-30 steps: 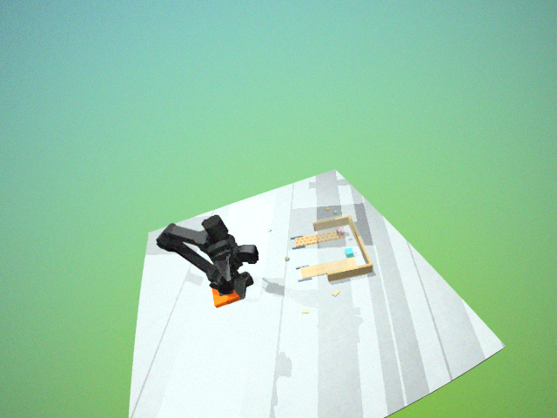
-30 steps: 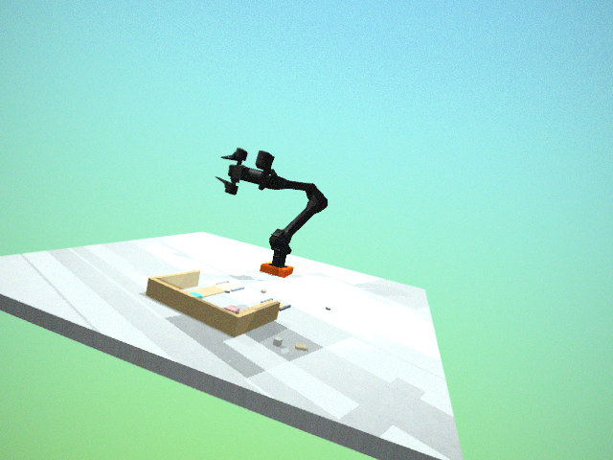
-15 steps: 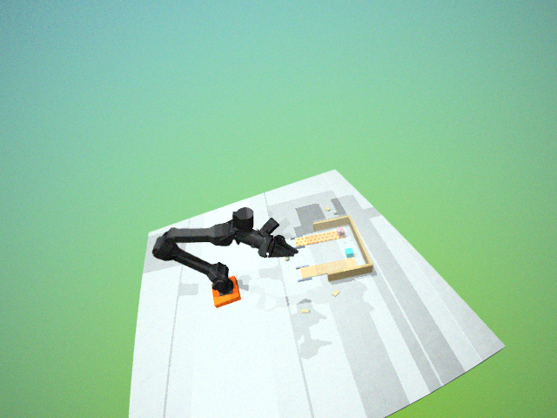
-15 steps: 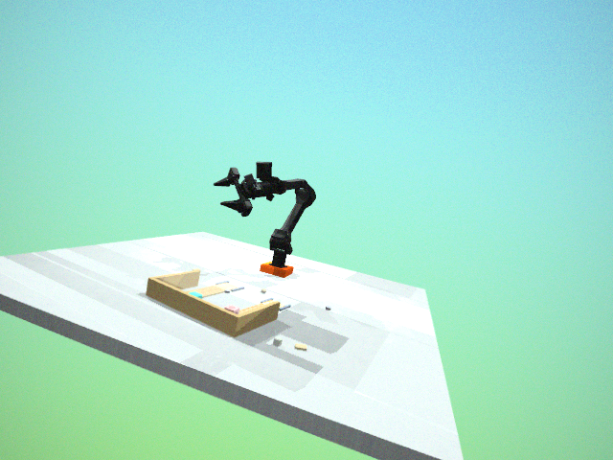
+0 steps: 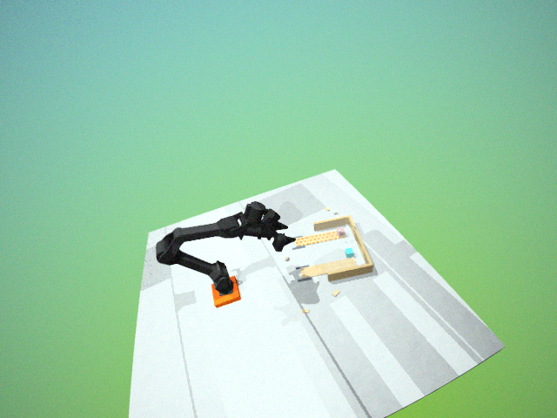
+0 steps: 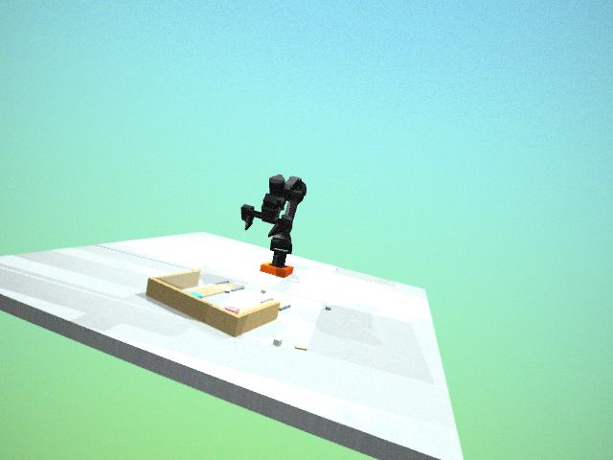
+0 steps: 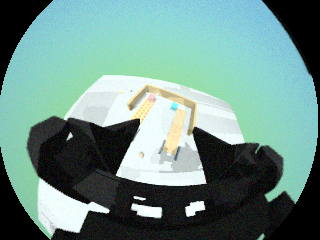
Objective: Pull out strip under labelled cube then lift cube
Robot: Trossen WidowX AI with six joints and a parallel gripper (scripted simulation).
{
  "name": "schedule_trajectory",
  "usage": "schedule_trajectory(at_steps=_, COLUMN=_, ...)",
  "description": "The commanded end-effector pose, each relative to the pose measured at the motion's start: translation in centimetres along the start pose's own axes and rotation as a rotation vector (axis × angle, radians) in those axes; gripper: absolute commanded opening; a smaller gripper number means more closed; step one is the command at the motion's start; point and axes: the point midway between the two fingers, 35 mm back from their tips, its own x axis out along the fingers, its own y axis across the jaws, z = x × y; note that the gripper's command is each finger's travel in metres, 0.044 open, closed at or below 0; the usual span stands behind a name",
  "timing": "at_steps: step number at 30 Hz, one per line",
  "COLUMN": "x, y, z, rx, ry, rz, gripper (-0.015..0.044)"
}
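A pink cube (image 5: 340,232) (image 6: 231,309) (image 7: 152,97) with a faint mark on it sits at the far end of the orange-dotted strip (image 5: 317,239) (image 7: 144,112). A cyan cube (image 5: 349,252) (image 6: 196,294) (image 7: 174,106) is near the far end of the plain tan strip (image 5: 328,267) (image 6: 213,289) (image 7: 175,131); whether it touches that strip is unclear. A label is too small to read on either cube. My gripper (image 5: 290,232) (image 6: 259,231) (image 7: 167,126) is open and empty, held high above the table, on the arm's side of the strips.
A three-sided wooden wall (image 5: 362,245) (image 6: 197,308) (image 7: 172,95) surrounds the cubes and is open toward the arm. Short grey rails (image 5: 304,279) flank the near strip ends. A small round piece (image 5: 286,259) (image 7: 141,155) lies before them. Tan scraps (image 5: 335,293) (image 6: 301,347) lie outside the wall.
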Motion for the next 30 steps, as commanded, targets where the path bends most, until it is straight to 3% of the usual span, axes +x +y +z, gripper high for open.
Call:
schedule_trajectory(at_steps=1, x=0.1, y=0.7, z=-0.4, rx=0.03, ry=0.016, rz=0.029, gripper=0.04)
schedule_trajectory(at_steps=17, x=0.1, y=0.7, z=-0.4, rx=0.03, ry=0.016, rz=0.029, gripper=0.04)
schedule_trajectory(at_steps=30, x=6.8, y=5.9, z=1.4, rx=0.182, ry=0.452, rz=0.066, gripper=0.0059)
